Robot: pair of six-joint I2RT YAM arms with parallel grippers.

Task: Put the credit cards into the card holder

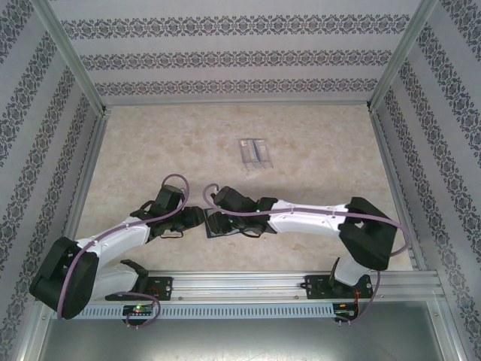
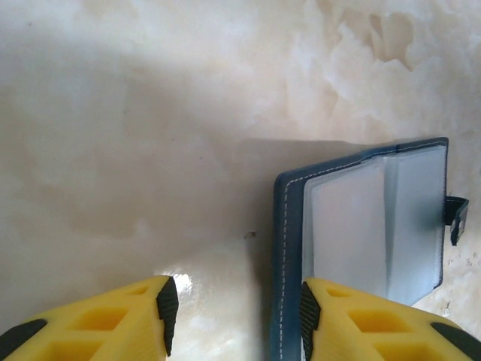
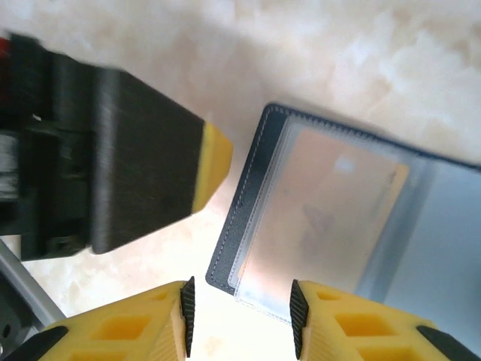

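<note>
- Left gripper is released. Its yellow fingers with black pads are spread wide and pinch nothing. Bare table and the stitched edge of the card holder lie in the gap.
- On the other side, the right gripper is released too. Its jaws stand apart with one corner of the card holder lying loose between them, and table shows beside that corner.
- The card holder lies open and flat on the table, between the two grippers. It has a navy border with pale stitching around translucent sleeves.
- A small dark clasp tab sticks out from the holder's outer edge in the left wrist view.
- Through one clear sleeve, the right wrist view shows a tan rectangle with faint markings. Whether it is a card or the lining cannot be told.
- In the same view, the other arm's black gripper body with its yellow fingertip sits just beside the holder's stitched edge, apart from it.
- From above, both arms bend inward and their wrists meet over the holder, near the mounting rail.
- A transparent plastic case lies well apart, toward the far middle of the table.
- The tabletop is beige and marbled, enclosed by patterned walls.
</note>
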